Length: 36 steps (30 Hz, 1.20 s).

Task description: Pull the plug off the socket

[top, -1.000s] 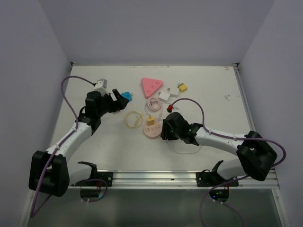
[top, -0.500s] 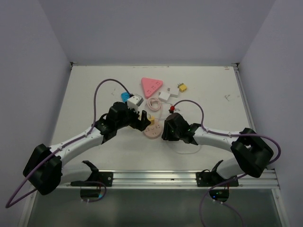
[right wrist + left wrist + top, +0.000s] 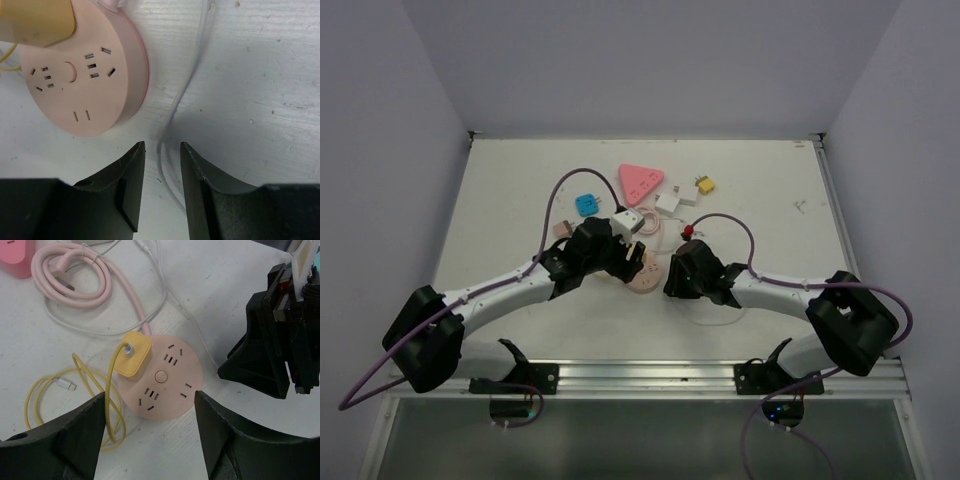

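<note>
While left claw [image 3: 150, 412] hangs wide open, empty, over bench [image 3: 225, 280], square yellow plug [image 3: 132, 356] sits in left part of round pink plastic socket [image 3: 167, 387]. Best bet: shift claw onto plug, pinch flat sides, pull straight up. Right claw [image 3: 161, 150], narrowly parted, empty, beside socket: should pin it.

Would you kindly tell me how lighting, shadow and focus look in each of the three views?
Top external: soft, even light on the white table, no glare, faint shadows beneath the arms. Left wrist: round pink socket and square yellow plug sharp; the dark fingers in the foreground lose detail. Right wrist: the plug blurs at the top-left corner; grey shadow lies right of the socket.
</note>
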### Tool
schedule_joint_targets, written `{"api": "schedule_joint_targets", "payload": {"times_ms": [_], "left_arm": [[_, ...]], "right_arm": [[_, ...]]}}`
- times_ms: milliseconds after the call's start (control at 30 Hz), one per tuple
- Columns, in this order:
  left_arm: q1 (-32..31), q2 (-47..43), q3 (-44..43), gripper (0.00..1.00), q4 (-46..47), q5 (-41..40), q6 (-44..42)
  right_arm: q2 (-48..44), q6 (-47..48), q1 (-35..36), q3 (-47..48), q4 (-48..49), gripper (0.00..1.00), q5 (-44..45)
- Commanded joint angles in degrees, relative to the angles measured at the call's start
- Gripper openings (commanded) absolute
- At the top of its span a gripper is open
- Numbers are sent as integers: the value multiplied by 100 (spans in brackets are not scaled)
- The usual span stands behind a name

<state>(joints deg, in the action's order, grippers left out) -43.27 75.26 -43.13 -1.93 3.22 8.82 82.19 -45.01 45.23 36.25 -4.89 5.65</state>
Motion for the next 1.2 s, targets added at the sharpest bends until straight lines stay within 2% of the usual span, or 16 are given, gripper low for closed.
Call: {"api": "schedule_joint_targets", "payload": {"times_ms": [0,133,300,467,700,1033,1167], "left_arm": [[-50,58,-257,74,96,-296,-249],[-50,453,-529,80,97,-551,-556],[2,1208,-1345,82,-280,-455,-855],[99,1535,-1645,78,-553,-121,-1014],[125,1649,-1610,68,-817,29,-1163],[301,2018,-1900,66,-984,240,-1479],[363,2097,-2015,60,-1037,319,-1541]], "right_arm": [[-151,19,-32,-4,374,38,-160],[-46,71,-32,49,653,38,-398],[-54,177,-32,66,787,38,-547],[-203,291,-32,49,770,38,-547],[-256,265,-85,-118,814,38,-521],[-397,362,-138,-206,884,38,-547],[-494,397,-146,-250,893,38,-547]]}}
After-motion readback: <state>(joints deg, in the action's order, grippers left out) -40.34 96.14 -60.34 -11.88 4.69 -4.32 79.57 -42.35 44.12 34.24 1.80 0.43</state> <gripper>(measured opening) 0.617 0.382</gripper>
